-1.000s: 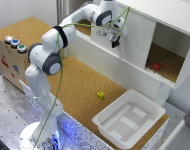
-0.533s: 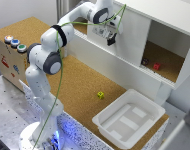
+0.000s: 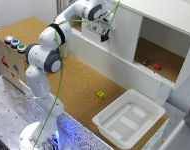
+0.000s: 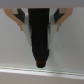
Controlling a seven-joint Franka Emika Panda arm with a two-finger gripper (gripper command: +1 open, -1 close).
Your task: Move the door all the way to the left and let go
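On view: 1 robot arm (image 3: 47, 55), 1 white cabinet (image 3: 160, 20) with 1 sliding door (image 3: 124, 35), 1 white tray (image 3: 129, 119), 3 small blocks — 1 yellow-green (image 3: 100, 94), 1 red (image 3: 156, 66), 1 dark (image 3: 145, 61) — and 3 buttons (image 3: 14, 43).

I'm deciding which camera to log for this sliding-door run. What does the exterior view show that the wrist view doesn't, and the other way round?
Only the exterior view shows the arm, the cabinet with its open compartment holding two small items, the white tray, the yellow cube and the button box. Only the wrist view shows the pincer close up, its pale fingers either side of a dark part. Both share the pincer at the white door; it is gripping.
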